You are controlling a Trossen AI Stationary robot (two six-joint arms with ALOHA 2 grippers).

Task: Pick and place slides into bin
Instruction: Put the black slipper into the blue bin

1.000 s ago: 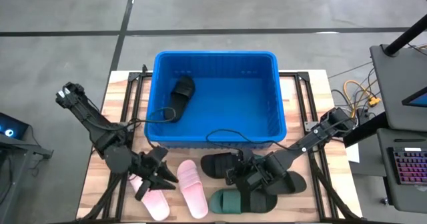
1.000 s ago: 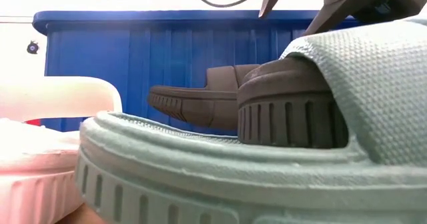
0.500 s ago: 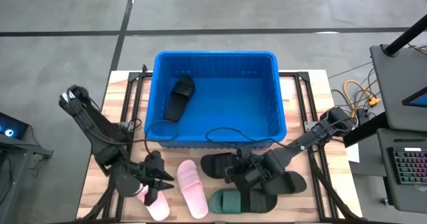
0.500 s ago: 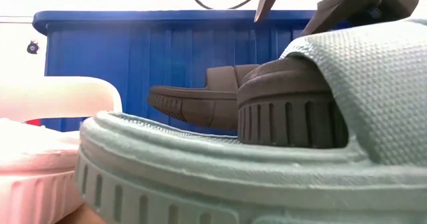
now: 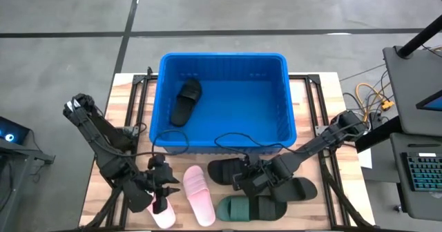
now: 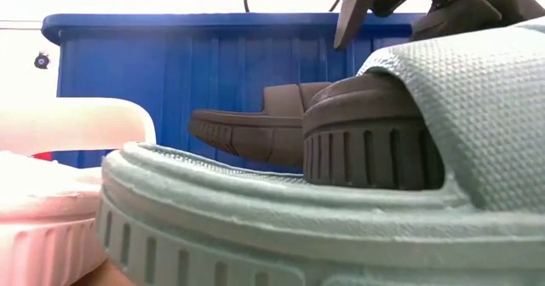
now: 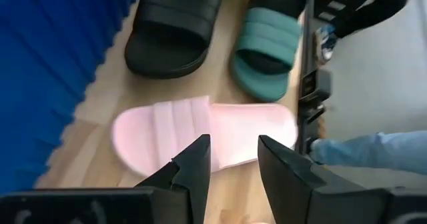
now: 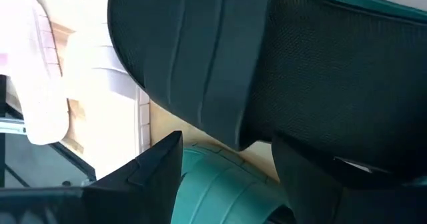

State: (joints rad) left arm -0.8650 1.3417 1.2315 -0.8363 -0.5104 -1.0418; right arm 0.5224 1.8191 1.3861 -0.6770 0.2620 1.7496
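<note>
Two grippers, both empty: left gripper (image 5: pixel 164 188) fingers part-open above the outer pink slide (image 5: pixel 163 213); right gripper (image 5: pixel 250 181) fingers about half open over a black slide (image 5: pixel 230 170).

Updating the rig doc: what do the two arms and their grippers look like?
Both arms are dark, near-black, built of slim jointed segments. A thin black cable loops loose from each one. The left gripper and the right gripper each have two dark, flat, wedge-shaped fingers with matte surfaces. No markings or labels show.
</note>
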